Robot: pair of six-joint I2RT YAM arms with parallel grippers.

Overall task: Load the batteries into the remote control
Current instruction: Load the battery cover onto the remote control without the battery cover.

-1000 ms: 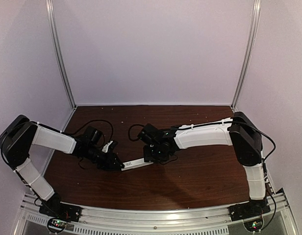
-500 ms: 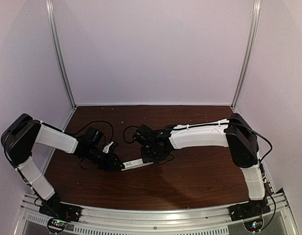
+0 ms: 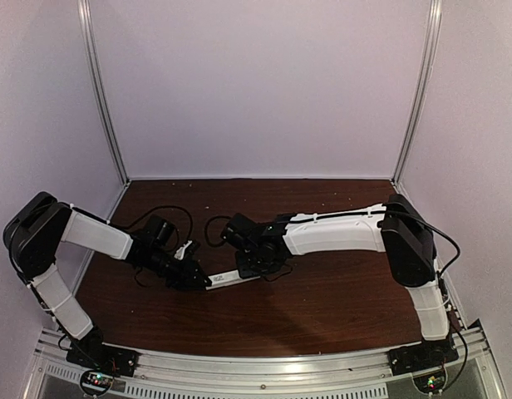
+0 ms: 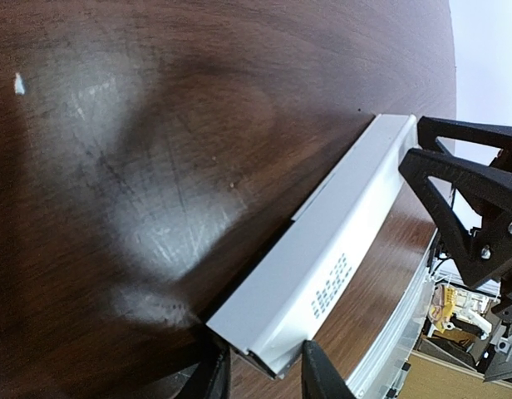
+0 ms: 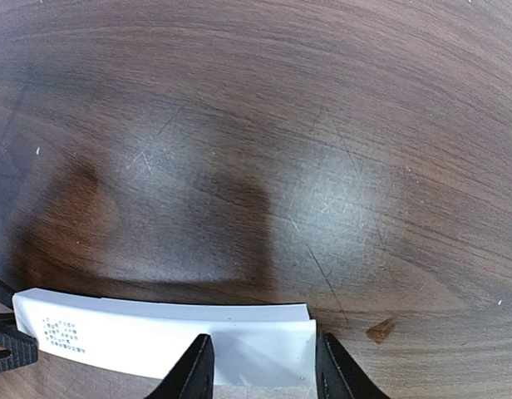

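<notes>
The remote control [image 3: 233, 277] is a long white bar lying on the dark wood table between the two arms. My left gripper [image 3: 199, 280] is shut on its left end. In the left wrist view the remote [image 4: 339, 241] runs up and to the right from the gripper [image 4: 264, 376], printed text on one face. My right gripper [image 3: 258, 268] is low over the other end, jaws apart. In the right wrist view the gripper [image 5: 264, 370] straddles the remote [image 5: 156, 337] lengthwise, one finger past its end. No battery shows in any view.
Black cables [image 3: 169, 212] loop on the table behind the grippers. The right gripper's black fingers [image 4: 468, 187] show at the remote's far end in the left wrist view. A metal rail [image 3: 264, 374] runs along the near table edge. The enclosure walls stand close on both sides.
My right arm has shifted a little to the left, bringing its gripper further over the remote's right end. The left gripper and the remote have stayed in place.
</notes>
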